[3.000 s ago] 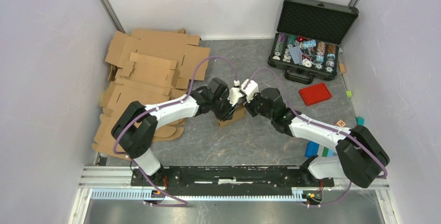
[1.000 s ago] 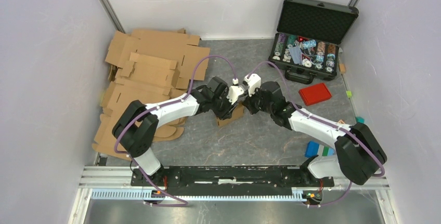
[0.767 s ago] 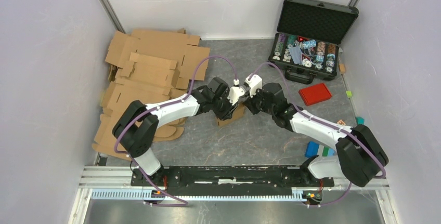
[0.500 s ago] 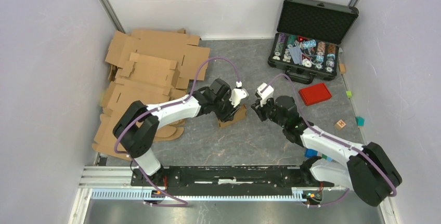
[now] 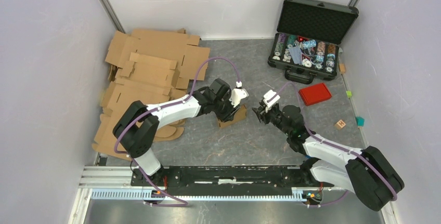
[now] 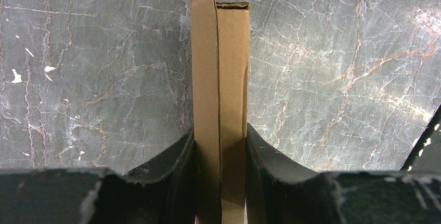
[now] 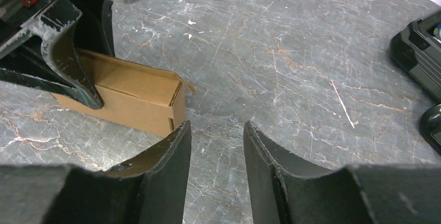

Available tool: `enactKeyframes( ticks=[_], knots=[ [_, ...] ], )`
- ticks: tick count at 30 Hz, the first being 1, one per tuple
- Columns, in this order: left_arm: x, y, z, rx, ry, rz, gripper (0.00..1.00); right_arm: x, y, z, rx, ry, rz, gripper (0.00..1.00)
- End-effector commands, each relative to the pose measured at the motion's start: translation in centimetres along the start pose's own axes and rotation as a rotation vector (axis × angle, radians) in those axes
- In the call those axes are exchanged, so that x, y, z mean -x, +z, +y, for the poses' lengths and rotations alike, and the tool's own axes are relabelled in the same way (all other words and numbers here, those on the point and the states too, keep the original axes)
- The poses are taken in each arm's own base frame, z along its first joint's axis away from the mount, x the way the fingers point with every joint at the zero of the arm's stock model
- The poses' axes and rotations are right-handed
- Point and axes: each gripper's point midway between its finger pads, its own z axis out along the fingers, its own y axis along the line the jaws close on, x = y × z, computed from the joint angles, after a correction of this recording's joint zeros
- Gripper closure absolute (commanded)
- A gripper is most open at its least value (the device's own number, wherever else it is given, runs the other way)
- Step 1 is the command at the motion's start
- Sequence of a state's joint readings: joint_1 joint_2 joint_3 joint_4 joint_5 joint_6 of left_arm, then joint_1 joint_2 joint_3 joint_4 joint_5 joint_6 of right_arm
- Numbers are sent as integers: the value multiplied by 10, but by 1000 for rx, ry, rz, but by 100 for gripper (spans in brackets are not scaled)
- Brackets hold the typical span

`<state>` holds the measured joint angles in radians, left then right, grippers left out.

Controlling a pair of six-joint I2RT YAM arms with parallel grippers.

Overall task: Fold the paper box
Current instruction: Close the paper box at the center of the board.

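Note:
The small brown paper box (image 5: 233, 117) rests on the grey table at the centre. My left gripper (image 5: 235, 105) is shut on it; in the left wrist view the box (image 6: 220, 78) stands as a narrow upright strip pinched between my two black fingers, one flap edge sticking up at the top. My right gripper (image 5: 258, 115) is open and empty, a little to the right of the box. In the right wrist view the box (image 7: 136, 97) lies ahead and left of my open gripper (image 7: 216, 135), with the left gripper's finger (image 7: 73, 63) on it.
A pile of larger cardboard sheets (image 5: 145, 73) lies at the back left. An open black case (image 5: 309, 39) of chips stands at the back right, a red lid (image 5: 315, 93) in front of it. Small coloured blocks (image 5: 340, 123) lie at the right.
My right gripper has let go of the box, opened and pulled back to the right and nearer. My left gripper still holds the box, which has barely moved.

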<state>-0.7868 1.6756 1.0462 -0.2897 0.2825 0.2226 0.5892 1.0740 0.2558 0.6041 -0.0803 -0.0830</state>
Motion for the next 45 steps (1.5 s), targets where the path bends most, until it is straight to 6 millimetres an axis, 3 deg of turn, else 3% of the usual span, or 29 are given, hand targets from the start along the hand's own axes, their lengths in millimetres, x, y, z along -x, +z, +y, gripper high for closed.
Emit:
enactKeyframes(
  ticks=[1, 6, 26, 36, 45],
  knots=[
    [5, 1, -5, -32, 24, -4, 75, 28, 5, 5, 48, -55, -135, 53],
    [5, 0, -5, -34, 23, -4, 75, 34, 12, 15, 105, -57, -163, 51],
    [5, 1, -5, -35, 20, 1, 75, 34, 39, 19, 158, -83, -166, 52],
    [4, 2, -5, -36, 17, 5, 75, 27, 42, 46, 327, -58, -116, 64],
    [4, 2, -5, -34, 17, 5, 75, 22, 39, 38, 272, -2, -41, 73]
  ],
)
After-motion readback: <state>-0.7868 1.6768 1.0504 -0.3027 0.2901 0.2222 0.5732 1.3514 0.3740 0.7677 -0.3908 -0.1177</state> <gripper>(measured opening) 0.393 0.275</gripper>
